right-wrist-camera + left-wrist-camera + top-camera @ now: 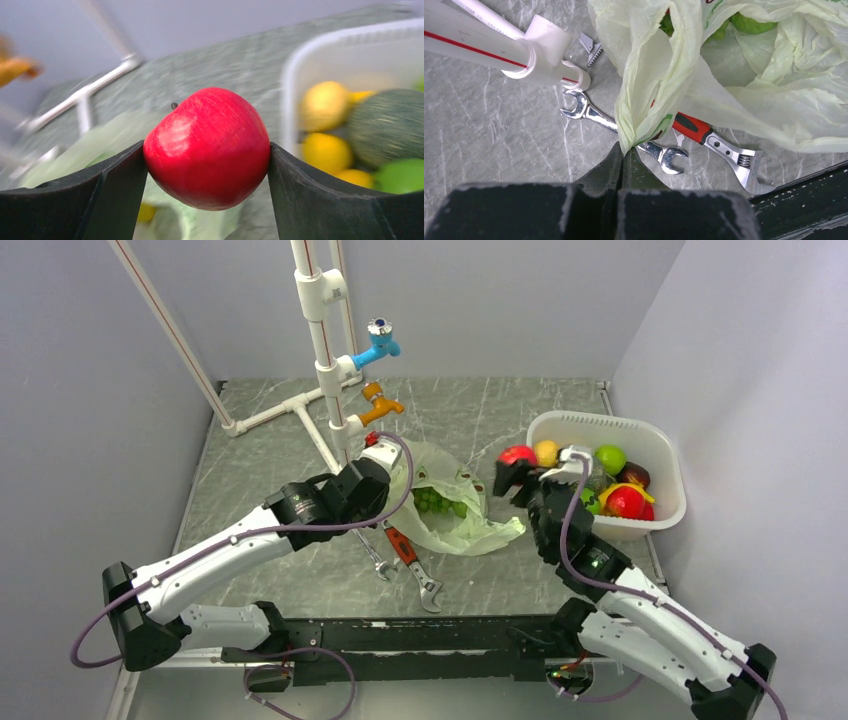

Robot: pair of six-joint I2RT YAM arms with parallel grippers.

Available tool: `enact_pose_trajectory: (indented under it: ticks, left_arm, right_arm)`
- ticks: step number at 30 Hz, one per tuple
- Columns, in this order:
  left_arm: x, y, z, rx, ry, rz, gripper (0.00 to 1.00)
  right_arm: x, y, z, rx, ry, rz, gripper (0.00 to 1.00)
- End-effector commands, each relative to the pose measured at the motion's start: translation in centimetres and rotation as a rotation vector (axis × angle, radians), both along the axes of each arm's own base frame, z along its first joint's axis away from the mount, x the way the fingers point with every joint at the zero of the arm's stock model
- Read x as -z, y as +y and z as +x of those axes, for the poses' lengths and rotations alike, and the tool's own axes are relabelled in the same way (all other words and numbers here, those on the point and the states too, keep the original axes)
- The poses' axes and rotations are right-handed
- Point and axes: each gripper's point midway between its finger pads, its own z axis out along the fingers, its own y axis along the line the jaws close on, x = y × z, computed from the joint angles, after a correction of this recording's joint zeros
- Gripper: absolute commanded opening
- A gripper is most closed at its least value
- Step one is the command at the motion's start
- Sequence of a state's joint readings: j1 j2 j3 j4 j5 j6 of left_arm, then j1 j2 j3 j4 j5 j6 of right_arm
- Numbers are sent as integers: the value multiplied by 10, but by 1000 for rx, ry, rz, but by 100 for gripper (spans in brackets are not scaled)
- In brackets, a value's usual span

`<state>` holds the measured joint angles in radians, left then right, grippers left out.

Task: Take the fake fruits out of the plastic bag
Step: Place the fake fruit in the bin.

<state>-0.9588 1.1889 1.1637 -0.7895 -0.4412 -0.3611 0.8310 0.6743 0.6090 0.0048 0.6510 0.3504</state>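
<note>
The pale green plastic bag (455, 502) lies open mid-table with green grapes (436, 502) inside; it also shows in the left wrist view (774, 95). My left gripper (385, 455) is shut on a gathered edge of the bag (626, 145) and holds it up. My right gripper (515, 468) is shut on a red apple (518, 454), held in the air just left of the white tub (665, 455). The apple (207, 147) sits squeezed between the two black fingers (120, 180). The tub holds several fake fruits (620, 490).
A red-handled adjustable wrench (415, 562) and a steel spanner (372, 552) lie in front of the bag; both show in the left wrist view, the wrench (719, 142) and the spanner (589, 111). White pipework (322, 350) with blue and orange taps stands behind the bag.
</note>
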Motion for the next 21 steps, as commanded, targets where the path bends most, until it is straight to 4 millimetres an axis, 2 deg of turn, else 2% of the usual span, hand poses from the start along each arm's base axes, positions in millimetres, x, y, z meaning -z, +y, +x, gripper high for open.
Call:
enact_pose_trajectory:
  ticks: [1, 3, 8, 11, 16, 17, 18, 19, 21]
  left_arm:
    - [-13, 1, -2, -14, -28, -65, 0]
    - [-15, 3, -2, -18, -34, -65, 0]
    - [-15, 1, -3, -11, -32, -86, 0]
    - [-15, -3, -4, 3, -27, -97, 0]
    - [-19, -5, -3, 12, -29, -91, 0]
    - [-21, -5, -3, 14, -30, -95, 0]
    - [-21, -4, -4, 14, -32, -98, 0]
    - [-22, -4, -4, 13, -33, -103, 0]
    - [-21, -2, -5, 13, -37, -109, 0]
  right_arm:
    - [3, -91, 20, 445, 82, 42, 0]
    - [8, -113, 23, 530, 109, 73, 0]
    - [14, -154, 26, 743, 135, 83, 0]
    - [27, -166, 39, 791, 187, 121, 0]
    - [42, -151, 74, 660, 229, 163, 1]
    - [44, -152, 77, 664, 243, 158, 6]
    - [45, -154, 79, 669, 251, 156, 15]
    - [45, -153, 80, 662, 249, 150, 34]
    - [47, -141, 85, 574, 243, 131, 65]
